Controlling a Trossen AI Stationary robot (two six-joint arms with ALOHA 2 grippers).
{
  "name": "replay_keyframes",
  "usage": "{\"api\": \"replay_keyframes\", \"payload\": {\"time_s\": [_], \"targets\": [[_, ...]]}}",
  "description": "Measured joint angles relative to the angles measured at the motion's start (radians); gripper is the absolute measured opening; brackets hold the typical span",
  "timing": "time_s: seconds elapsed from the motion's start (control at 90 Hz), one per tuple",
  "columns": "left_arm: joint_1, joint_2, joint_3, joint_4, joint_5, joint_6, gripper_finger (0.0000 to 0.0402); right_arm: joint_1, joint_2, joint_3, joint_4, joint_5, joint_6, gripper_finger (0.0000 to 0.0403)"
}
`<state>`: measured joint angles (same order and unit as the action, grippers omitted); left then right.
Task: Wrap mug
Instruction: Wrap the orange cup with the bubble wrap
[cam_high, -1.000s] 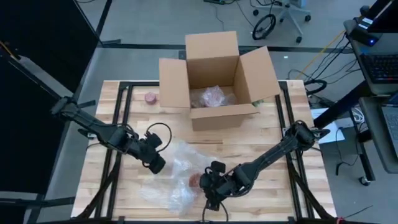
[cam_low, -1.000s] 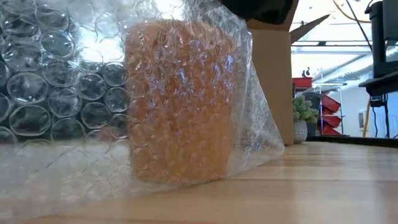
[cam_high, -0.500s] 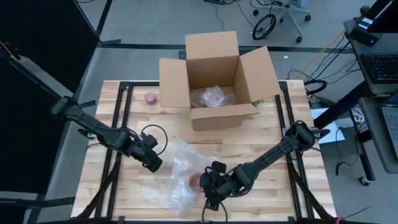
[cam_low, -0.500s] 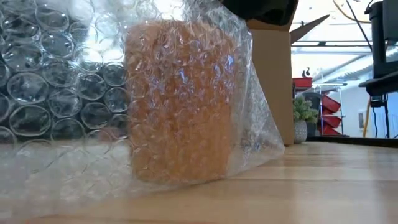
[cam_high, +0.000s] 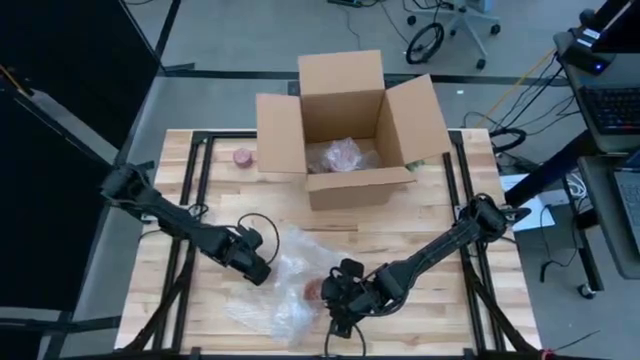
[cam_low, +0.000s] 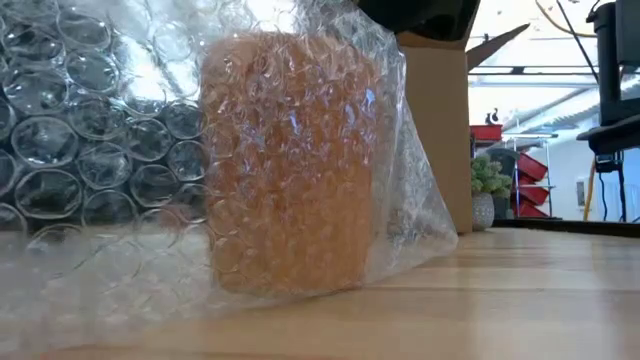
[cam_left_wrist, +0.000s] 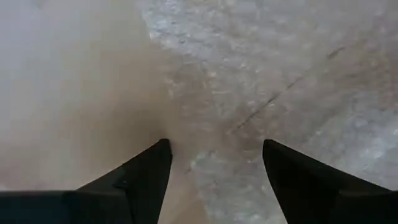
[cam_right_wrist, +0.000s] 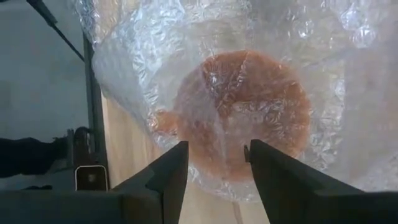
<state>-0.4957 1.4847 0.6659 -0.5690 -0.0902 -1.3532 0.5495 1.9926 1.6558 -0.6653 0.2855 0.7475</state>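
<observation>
One orange-brown mug (cam_low: 288, 160) stands upright on the pale wooden desk (cam_high: 450, 250), draped in a single sheet of clear bubble wrap (cam_high: 285, 280) whose round cells catch the light (seen through it, the mug's colour is mottled). It sits near the front edge of the desk, just left of the right gripper (cam_high: 333, 312). Two dark arms work the scene. The right gripper points down at the mug, its two fingers (cam_right_wrist: 163, 180) parted with the film and the mug's round mouth showing between them; whether they pinch the film cannot be told. The left gripper (cam_high: 262, 270) lies low at the wrap's left edge, fingers spread apart over crinkled film. One open cardboard box (cam_high: 345, 130), four flaps out, stands at the desk's far side with a bubble-wrapped bundle (cam_high: 342, 155) inside; a small reddish round object (cam_high: 242, 156) lies left of it. Beyond the desk are grey floor, cables and a wheeled chair (cam_high: 450, 25).
</observation>
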Motion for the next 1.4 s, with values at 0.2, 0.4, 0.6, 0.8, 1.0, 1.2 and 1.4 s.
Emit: {"api": "replay_keyframes", "payload": {"time_s": [0.2,0.4,0.6,0.8,1.0,1.2,1.4], "targets": [[-0.024,0.042,0.003,0.155,0.007,0.000,0.0175,0.000,0.000,0.000,0.002,0.000,0.000,0.0157],[-0.028,0.018,-0.001,0.141,0.027,-0.004,0.0026,0.000,0.000,0.000,0.000,0.000,0.000,0.0157],[-0.031,-0.109,0.044,0.076,0.048,-0.022,0.0007,-0.004,0.005,0.000,-0.004,0.000,-0.007,0.0157],[-0.031,-0.242,0.107,0.068,-0.005,-0.022,0.0003,-0.014,0.035,0.001,0.007,-0.029,-0.007,0.0157],[-0.030,-0.286,0.166,0.101,-0.053,-0.014,0.0004,-0.029,0.065,0.001,0.018,-0.053,-0.008,0.0157],[-0.028,-0.289,0.217,0.225,-0.088,0.053,0.0004,-0.050,0.068,0.001,0.020,-0.058,-0.011,0.0157],[-0.015,-0.287,0.220,0.288,-0.125,0.079,0.0004,-0.090,0.068,0.001,0.035,-0.097,-0.011,0.0157]]}}
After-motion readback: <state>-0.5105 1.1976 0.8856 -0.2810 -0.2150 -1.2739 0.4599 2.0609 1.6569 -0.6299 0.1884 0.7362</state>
